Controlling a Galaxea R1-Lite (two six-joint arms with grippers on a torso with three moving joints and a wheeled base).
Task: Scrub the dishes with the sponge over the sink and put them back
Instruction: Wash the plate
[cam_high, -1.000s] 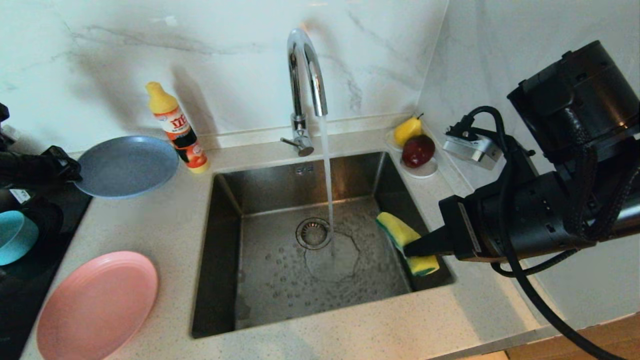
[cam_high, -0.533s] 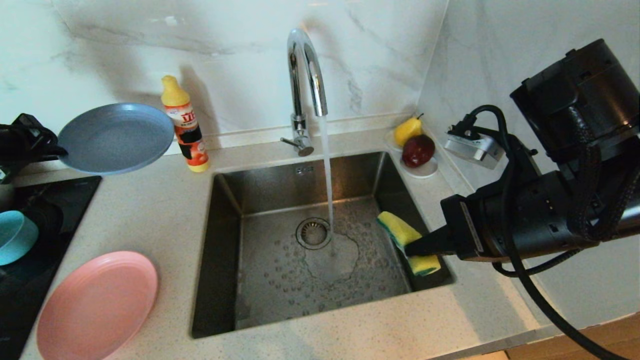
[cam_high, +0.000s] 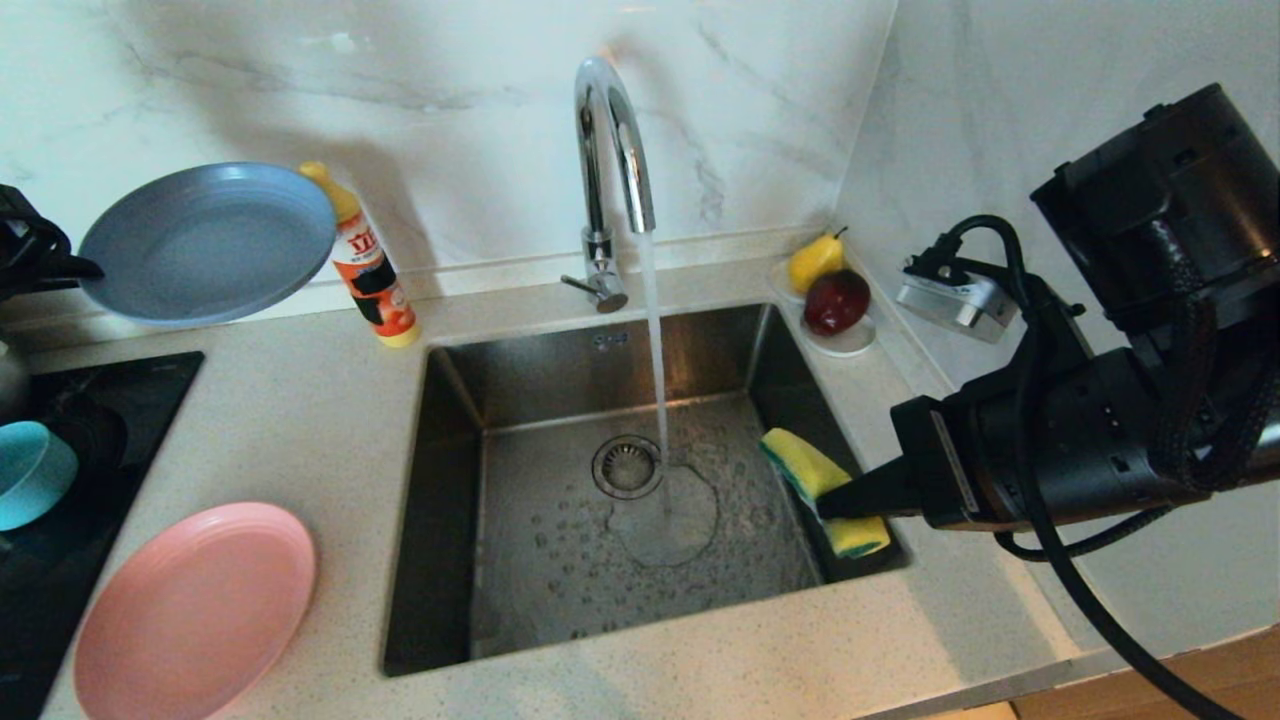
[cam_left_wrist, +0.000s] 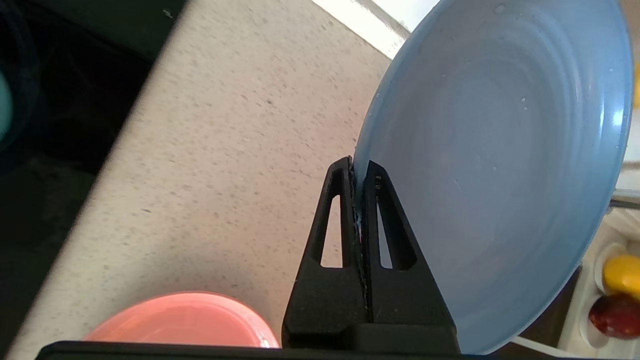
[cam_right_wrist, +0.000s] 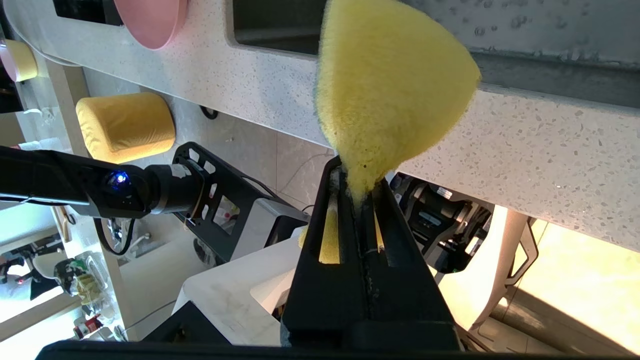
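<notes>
My left gripper (cam_high: 85, 268) (cam_left_wrist: 357, 167) is shut on the rim of the blue plate (cam_high: 205, 243) (cam_left_wrist: 500, 165), holding it in the air above the counter at the back left. The pink plate (cam_high: 195, 608) (cam_left_wrist: 182, 325) lies on the counter at the front left, with the teal bowl (cam_high: 30, 472) on the black hob beside it. My right gripper (cam_high: 830, 503) (cam_right_wrist: 356, 172) is shut on the yellow and green sponge (cam_high: 815, 482) (cam_right_wrist: 390, 85), squeezed at its middle, over the right side of the steel sink (cam_high: 520, 545). Water runs from the chrome tap (cam_high: 610, 150) onto the basin by the drain (cam_high: 626, 466).
An orange detergent bottle (cam_high: 368, 272) stands left of the tap, partly behind the raised plate. A yellow pear (cam_high: 815, 260) and a dark red apple (cam_high: 836, 301) rest on a white saucer (cam_high: 850, 343) at the sink's back right corner. A marble wall closes the right side.
My left arm has lifted the blue plate higher above the counter, up and to the left, now in front of the bottle's cap. The right gripper and sponge have barely moved.
</notes>
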